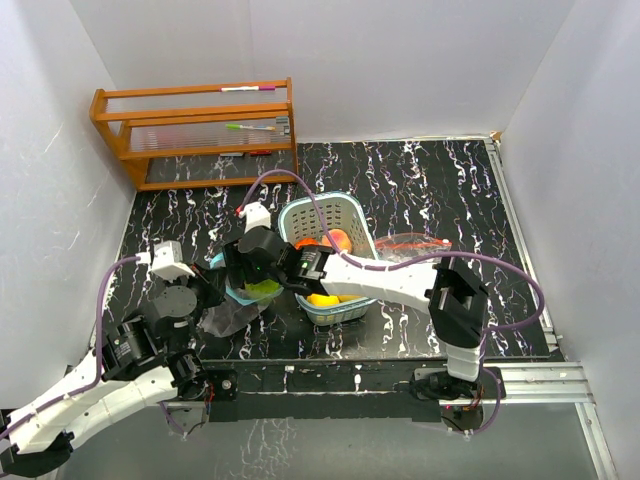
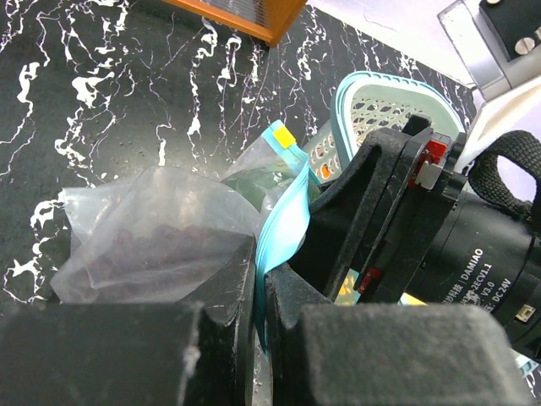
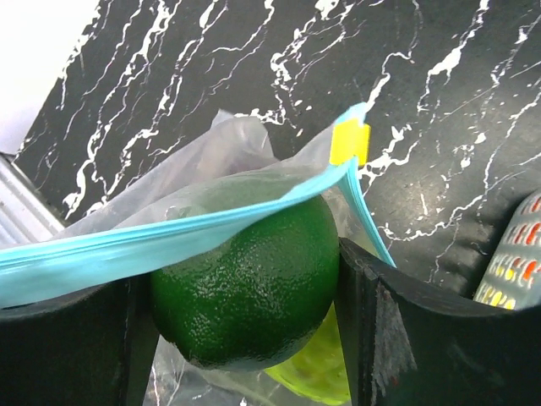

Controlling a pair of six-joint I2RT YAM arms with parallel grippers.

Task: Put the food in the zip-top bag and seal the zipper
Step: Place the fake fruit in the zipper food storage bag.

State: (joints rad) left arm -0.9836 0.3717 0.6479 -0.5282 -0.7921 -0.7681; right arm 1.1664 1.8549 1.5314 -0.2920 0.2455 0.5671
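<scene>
Closest in the right wrist view, the right claw (image 3: 243, 292) holds a green lime (image 3: 254, 271) at a medium spread, one black finger pressed to each side of it. The lime sits at the mouth of a clear bag (image 3: 211, 161), with the bag's teal zipper strip (image 3: 169, 241) draped across its top and a yellow slider (image 3: 349, 140) at the strip's far end. Just under the lime, inside the bag, lies a yellow-green fruit (image 3: 313, 372). In the left wrist view the left claw (image 2: 259, 288) is pinched tight on the same teal strip, which runs up from between its fingers, while the crumpled clear film of the bag spreads to the left on the table (image 1: 420, 180). From above, both claws meet over the bag at the left of a pale teal basket (image 1: 300, 212), which stands just beside them. An orange piece (image 1: 337, 240) and a yellow piece (image 1: 325, 299) lie in the basket. To the right of the basket a second clear bag (image 1: 412, 243) with a red strip lies flat. A wooden rack (image 1: 195, 130) stands at the far left corner, well apart.
</scene>
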